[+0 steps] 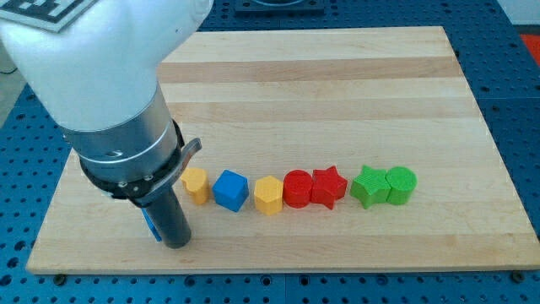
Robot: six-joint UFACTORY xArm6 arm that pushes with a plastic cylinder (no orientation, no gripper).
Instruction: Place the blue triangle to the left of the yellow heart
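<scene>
Pale wooden board (pixel 337 76) lying on a blue perforated table (pixel 519 101), filling most of the view.

Across the lower half of the board, a row of seven blocks running from the view's left to its right:
- yellow heart (pixel 195 185), lobes only loosely readable, at the left end of the row
- blue cube (pixel 230 190) just beside it
- yellow hexagon (pixel 268 195), close to the cube
- red cylinder (pixel 297 188) touching the hexagon
- red star (pixel 329 187) pressed against the cylinder
- green star (pixel 369 186) a short gap farther right
- green cylinder (pixel 401 186) touching that, ending the row

Large white and grey arm (pixel 110 93) coming in from the view's top left, covering that corner of the board. Dark rod below it, down on the wood near the board's bottom left edge, with my tip (pixel 175 243) below and slightly left of the yellow heart, apart from it and from every block in the row. Plain rod end only: nothing pinched, nothing clamped, no parts to spread or press together.

Hard against the rod's left side, a blue sliver (pixel 152 226), mostly hidden behind the rod; shape impossible to tell from so little. Lower and farther left than the yellow heart, well clear of the blue cube.
</scene>
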